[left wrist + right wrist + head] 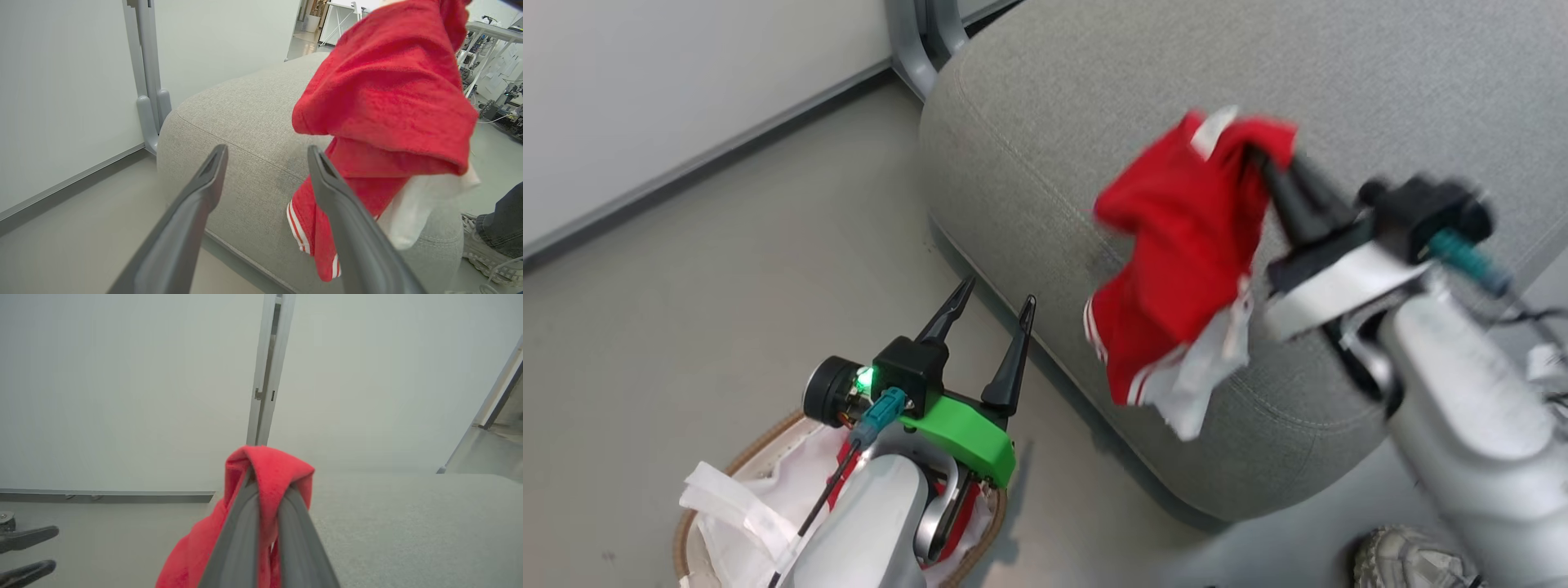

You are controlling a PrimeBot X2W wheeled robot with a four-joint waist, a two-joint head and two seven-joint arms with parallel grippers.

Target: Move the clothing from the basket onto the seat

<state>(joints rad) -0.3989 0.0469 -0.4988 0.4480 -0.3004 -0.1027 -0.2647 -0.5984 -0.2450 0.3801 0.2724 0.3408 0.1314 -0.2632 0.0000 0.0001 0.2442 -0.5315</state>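
Head view: the right claw [1262, 159] is pinched on a red garment [1184, 269] that hangs lengthwise below it, over the near edge of the seat [1094, 98]. The left claw [1000, 290], spread wide and empty, hovers over the floor between the basket [760, 441] and the seat.

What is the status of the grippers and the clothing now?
Right gripper shut on red garment, hanging over the seat, not yet released. Left gripper open, empty, over floor between basket and seat. More red cloth in basket. Person's shoe by the seat corner.
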